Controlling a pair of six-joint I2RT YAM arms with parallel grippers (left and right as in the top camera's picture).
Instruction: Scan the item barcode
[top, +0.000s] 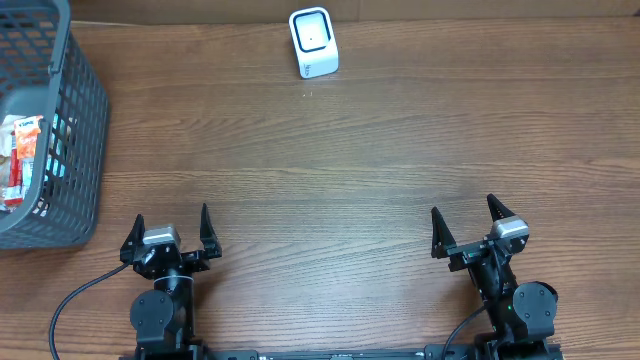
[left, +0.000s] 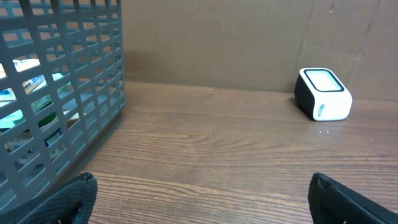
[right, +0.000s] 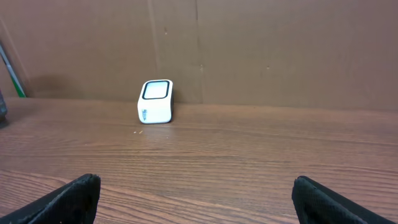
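1. Item to be scanned: a red-and-white packet (top: 22, 160) lies inside the grey basket (top: 88, 130), close to the basket's right side, with other wrapped goods beside it that are too blurred to name.
2. Its long axis runs roughly near to far, about parallel with the basket's right wall. The mesh walls stand all round it, so I judge that only a reach from above the basket will get to it.
3. The left claw (top: 172, 225) rests just off the basket's near right corner, jaws spread wide and holding nothing. In the left wrist view the basket fills the left side, with wrappers showing through the mesh.
4. The right claw (top: 465, 215) sits well to the right of the basket, jaws likewise wide apart and empty.
5. So the left arm is plainly the nearer. From its claw the packet lies forward and to the left, over the basket's rim.
6. The white scanner (top: 313, 42) stands on the desk (top: 330, 180), well to the right of the basket's far end and nothing lies between the two.
7. Judgement: no item has been lifted from the basket yet. The first step is probably a lift over the basket's right wall and a descent with the jaws set across the packet's narrow width.
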